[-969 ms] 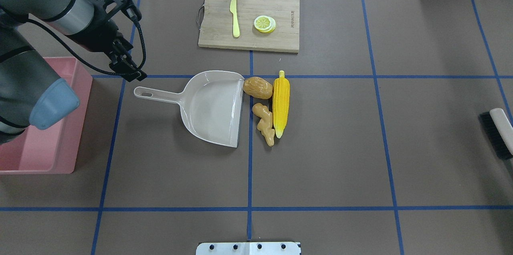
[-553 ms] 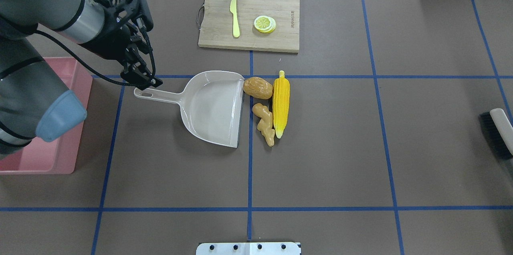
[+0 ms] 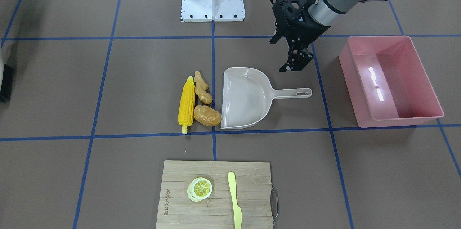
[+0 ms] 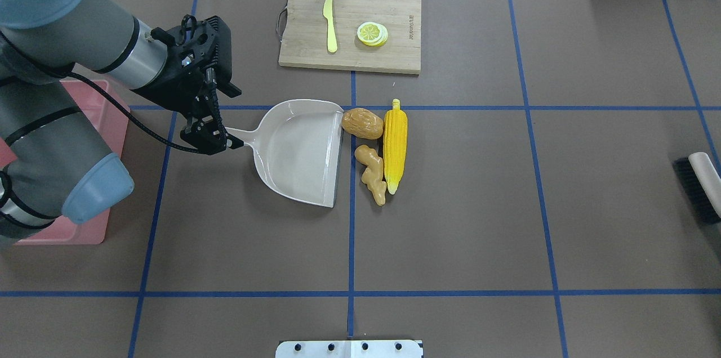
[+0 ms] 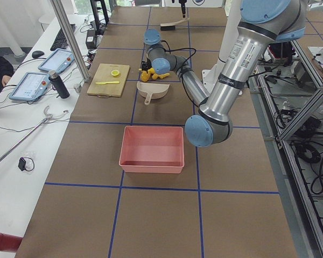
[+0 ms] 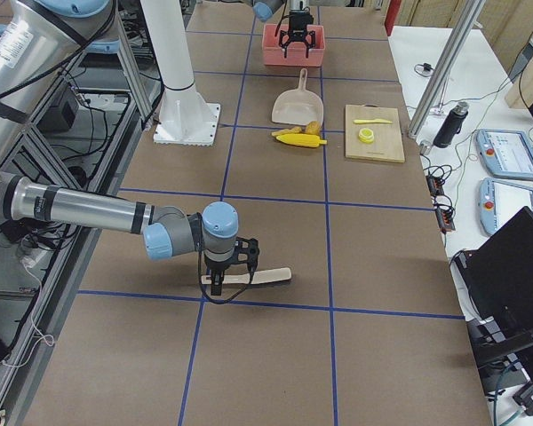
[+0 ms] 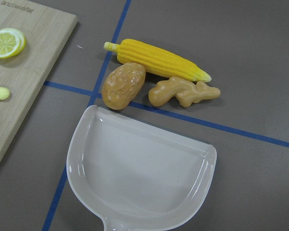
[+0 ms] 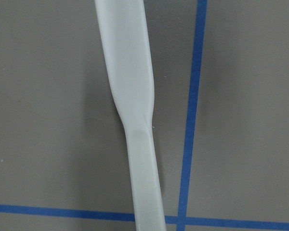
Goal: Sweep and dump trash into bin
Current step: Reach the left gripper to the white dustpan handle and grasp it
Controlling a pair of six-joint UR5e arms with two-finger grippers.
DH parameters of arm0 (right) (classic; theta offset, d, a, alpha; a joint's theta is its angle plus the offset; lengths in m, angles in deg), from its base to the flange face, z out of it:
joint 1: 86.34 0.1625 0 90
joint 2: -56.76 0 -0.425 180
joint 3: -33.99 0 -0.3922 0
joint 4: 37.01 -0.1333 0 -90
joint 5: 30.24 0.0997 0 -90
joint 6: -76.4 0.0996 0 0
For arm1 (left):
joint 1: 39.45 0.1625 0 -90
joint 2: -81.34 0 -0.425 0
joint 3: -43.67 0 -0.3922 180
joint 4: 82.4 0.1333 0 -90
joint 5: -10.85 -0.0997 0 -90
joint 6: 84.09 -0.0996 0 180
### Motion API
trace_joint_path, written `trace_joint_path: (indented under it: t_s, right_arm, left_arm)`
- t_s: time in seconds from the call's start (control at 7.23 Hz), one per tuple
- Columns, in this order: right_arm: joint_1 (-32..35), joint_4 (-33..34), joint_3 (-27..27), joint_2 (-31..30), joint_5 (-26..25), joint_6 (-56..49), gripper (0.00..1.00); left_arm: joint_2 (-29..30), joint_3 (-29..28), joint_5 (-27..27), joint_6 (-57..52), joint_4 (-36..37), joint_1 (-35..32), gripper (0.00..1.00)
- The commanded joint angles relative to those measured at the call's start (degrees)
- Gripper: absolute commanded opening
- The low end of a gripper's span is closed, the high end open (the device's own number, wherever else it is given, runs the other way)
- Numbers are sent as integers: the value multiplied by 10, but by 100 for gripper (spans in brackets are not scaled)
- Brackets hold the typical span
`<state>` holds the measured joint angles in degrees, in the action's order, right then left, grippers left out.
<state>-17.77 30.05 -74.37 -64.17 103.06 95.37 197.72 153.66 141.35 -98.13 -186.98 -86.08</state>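
The trash lies in a cluster just off the mouth of the beige dustpan (image 4: 298,150): a yellow corn cob (image 4: 395,144), a tan ginger root (image 4: 373,172) and a brown potato (image 4: 362,122). My left gripper (image 4: 211,141) is open and hovers over the dustpan's handle (image 3: 291,94), not touching it. The pink bin (image 3: 351,88) stands empty beyond the handle's end, on my left. My right gripper (image 6: 215,286) is at the white handle of a brush (image 6: 266,276) far to my right. It is open.
A wooden cutting board (image 4: 394,9) with a pale yellow knife (image 4: 329,23) and a lemon slice (image 4: 372,33) lies at the far side of the table. The brush's black bristles (image 4: 695,192) show at the right edge.
My left gripper has moved right and toward me, from beside the end of the dustpan's handle to over the handle. The trash and the dustpan have not moved.
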Motion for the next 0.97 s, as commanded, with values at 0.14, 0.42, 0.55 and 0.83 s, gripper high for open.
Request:
trace_joint_path:
  t_s: [0.14,0.42,0.55,0.83]
  right_arm:
    - [-59,-28,30,26,-29,43,98]
    - [-72,-66,70,27,-30,44,94]
    - [-77,-69,69,30,-23,63,90]
    - [-101,-107,70,25,-14,87,64]
  left_arm:
    - [-29,-41,0,-226,-21,-7,95]
    - [-34,-71,-1,-217,-40,-6,93]
    - [-30,-89,-1,-185,-50,-6,95]
    - [-13,-156,0,-156,-98,-1,97]
